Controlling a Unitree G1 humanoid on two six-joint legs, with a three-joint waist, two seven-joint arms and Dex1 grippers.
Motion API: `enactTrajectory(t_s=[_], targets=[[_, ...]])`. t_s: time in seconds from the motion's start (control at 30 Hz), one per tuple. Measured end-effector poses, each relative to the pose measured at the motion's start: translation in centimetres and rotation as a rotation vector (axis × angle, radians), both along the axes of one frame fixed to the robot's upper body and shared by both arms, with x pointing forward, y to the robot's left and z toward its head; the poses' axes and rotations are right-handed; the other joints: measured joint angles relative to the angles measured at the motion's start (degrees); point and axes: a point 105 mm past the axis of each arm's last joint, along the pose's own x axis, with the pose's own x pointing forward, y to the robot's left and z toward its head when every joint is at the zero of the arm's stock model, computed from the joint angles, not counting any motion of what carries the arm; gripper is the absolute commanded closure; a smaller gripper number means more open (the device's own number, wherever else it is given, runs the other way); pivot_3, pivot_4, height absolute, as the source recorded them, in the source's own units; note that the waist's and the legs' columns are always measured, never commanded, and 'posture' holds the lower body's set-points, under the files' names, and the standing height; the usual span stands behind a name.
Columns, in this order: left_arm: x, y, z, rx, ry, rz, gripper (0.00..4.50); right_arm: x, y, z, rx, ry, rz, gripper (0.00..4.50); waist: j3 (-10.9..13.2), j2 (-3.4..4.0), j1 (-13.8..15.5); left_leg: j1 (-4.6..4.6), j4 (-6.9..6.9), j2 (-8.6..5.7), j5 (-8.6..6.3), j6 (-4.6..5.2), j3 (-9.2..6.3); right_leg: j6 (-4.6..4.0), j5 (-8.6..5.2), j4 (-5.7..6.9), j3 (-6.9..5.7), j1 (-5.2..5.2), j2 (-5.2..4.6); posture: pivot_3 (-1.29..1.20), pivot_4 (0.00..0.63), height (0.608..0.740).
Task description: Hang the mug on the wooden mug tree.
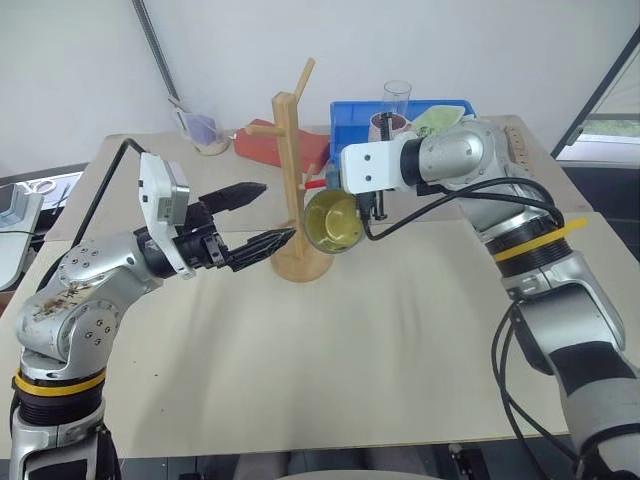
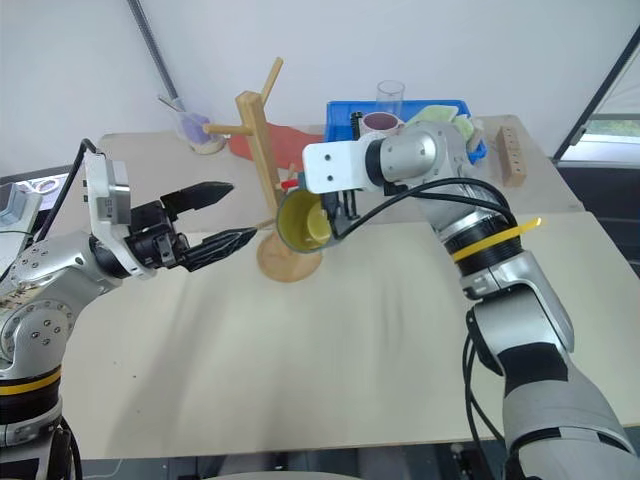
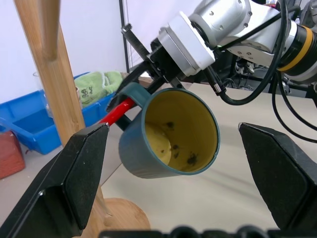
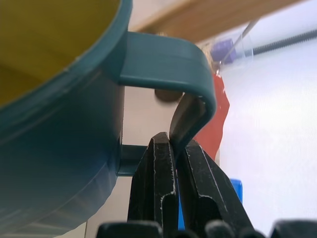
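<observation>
The teal-blue mug (image 1: pixel 335 222) with a yellow-green interior hangs tilted beside the wooden mug tree (image 1: pixel 289 150), its mouth facing me. My right gripper (image 4: pixel 174 144) is shut on the mug's loop handle (image 4: pixel 190 74), pinching its outer edge. The tree's red-tipped peg (image 3: pixel 119 111) reaches the handle's loop; I cannot tell whether it passes through. My left gripper (image 1: pixel 277 212) is open just left of the tree's post. In the left wrist view its fingers (image 3: pixel 81 173) stand wide apart on either side of the mug (image 3: pixel 171 134), not touching it.
A blue bin (image 1: pixel 455 106) at the back holds a clear glass (image 1: pixel 397 95), a white mug with a maroon rim (image 1: pixel 388 122) and a green cloth (image 1: pixel 435 118). A red object (image 1: pixel 265 145) lies behind the tree. A wooden block with holes (image 2: pixel 512 155) sits at the far right.
</observation>
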Motion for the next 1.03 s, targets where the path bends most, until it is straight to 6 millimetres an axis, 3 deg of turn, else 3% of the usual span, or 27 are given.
enactTrajectory(t_s=[0.23, 0.43, 0.53, 0.63, 0.77, 0.93, 1.03], targets=[[0.0, 0.4, -0.7, 0.007, 0.01, 0.002, 0.0, 0.0, 0.5, 1.5, 0.029, -0.048, 0.016, 1.02, 0.0, 0.0, 0.0, 0.12, 0.0, 0.0, 0.0, 0.0, 0.0, -0.04, -0.02, -0.01, 0.0, -0.04, 0.0, 0.0, 0.15, 0.721], [0.3, 1.7, -1.9, 0.057, 0.027, 0.046, 0.0, -1.3, -1.0, 2.3, 0.043, -0.013, 0.05, 1.02, 0.0, -0.02, 0.2, 0.07, 0.0, 0.0, 0.0, 0.0, 0.01, -0.06, -0.04, -0.02, -0.01, -0.04, -0.01, 0.0, 0.15, 0.721], [0.7, 3.2, -2.6, 0.128, 0.05, 0.104, 0.0, -2.3, -3.0, 3.3, 0.082, 0.044, 0.047, 1.02, 0.0, -0.04, 0.3, 0.09, 0.0, 0.0, -0.01, -0.01, 0.03, -0.28, -0.16, -0.03, -0.01, -0.05, -0.03, 0.0, 0.15, 0.721], [1.3, 4.8, -3.3, 0.213, 0.073, 0.178, 0.0, -3.4, -5.5, 3.8, 0.161, 0.154, 0.032, 1.02, 0.0, -0.06, 0.3, 0.12, 0.0, 0.01, -0.01, -0.02, 0.06, -0.47, -0.27, -0.04, -0.01, -0.01, -0.06, 0.0, 0.15, 0.721], [1.2, 6.4, -3.5, 0.285, 0.095, 0.209, 0.0, -5.8, -7.0, 3.7, 0.351, 0.4, 0.035, 1.02, 0.1, -0.08, 0.2, 0.06, -0.07, 0.03, -0.01, -0.02, 0.05, -0.49, -0.27, -0.01, 0.0, -0.01, -0.06, 0.0, 0.15, 0.721], [0.8, 7.2, -2.4, 0.258, 0.101, 0.196, 0.0, -8.6, -7.8, 4.2, 0.487, 0.553, 0.044, 1.02, 0.1, -0.13, 0.1, 0.15, -0.09, 0.04, -0.29, -0.45, 0.04, -0.61, -0.34, 0.0, -0.02, -0.15, -0.07, 0.0, 0.15, 0.721], [0.9, 7.1, -1.2, 0.22, 0.09, 0.19, 0.0, -9.2, -7.6, 4.4, 0.521, 0.569, 0.041, 1.02, 0.2, -0.25, 0.1, 0.11, -0.07, 0.03, -0.3, -0.47, 0.06, -0.61, -0.34, -0.04, -0.03, -0.19, -0.09, 0.0, 0.15, 0.721]])
